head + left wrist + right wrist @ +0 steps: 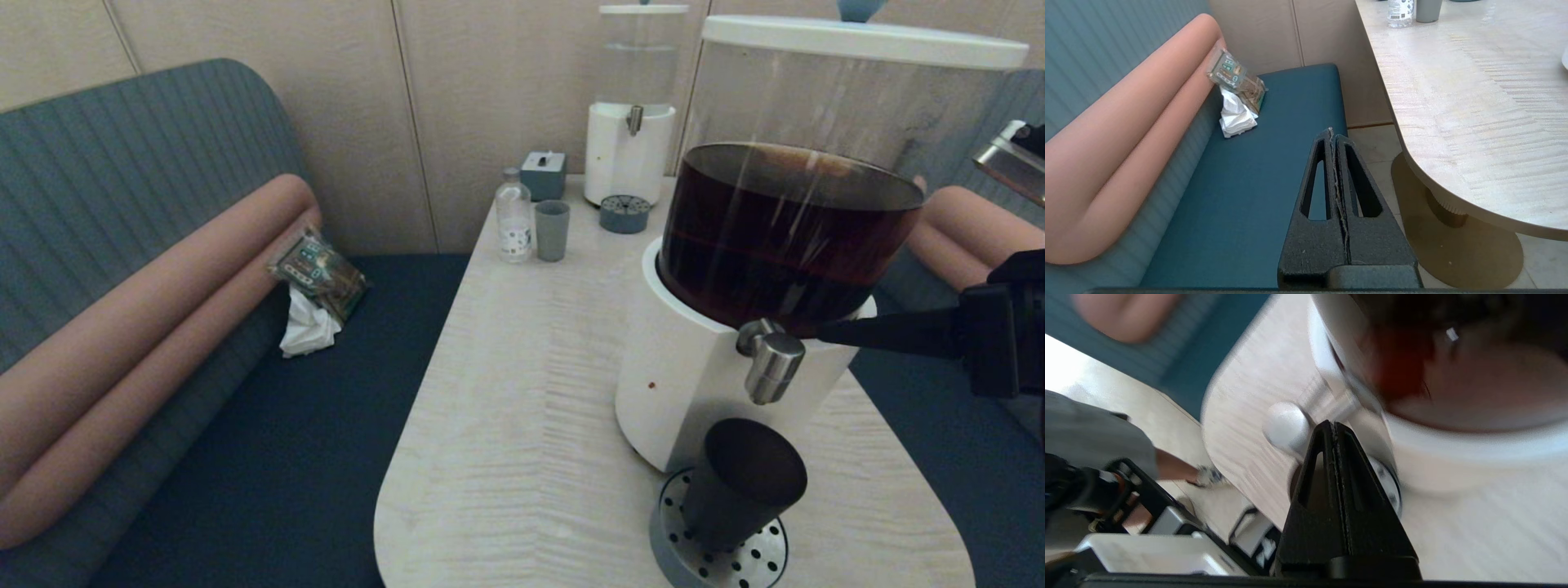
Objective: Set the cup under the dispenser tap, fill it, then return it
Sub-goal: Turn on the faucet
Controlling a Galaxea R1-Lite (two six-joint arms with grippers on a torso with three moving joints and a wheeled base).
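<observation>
The dark brown-black cup (pixel 741 482) stands on the round perforated drip tray (pixel 718 551), directly below the brushed-steel dispenser tap (pixel 771 359) of the large white-based dispenser (pixel 784 220) holding dark liquid. My right gripper (pixel 824 331) reaches in from the right, shut and holding nothing, its tip just beside the tap. In the right wrist view the tap (pixel 1286 426) sits just past the shut gripper (pixel 1333 425), and the fingers hide most of the cup. My left gripper (pixel 1332 132) is shut and parked over the blue bench, off the table.
At the back of the pale wooden table (pixel 522 392) stand a smaller clear-liquid dispenser (pixel 633 122), a grey-green cup (pixel 552 230), a small bottle (pixel 513 220) and a grey box (pixel 544 174). A packet with tissue (pixel 314 282) lies on the bench (pixel 269 441).
</observation>
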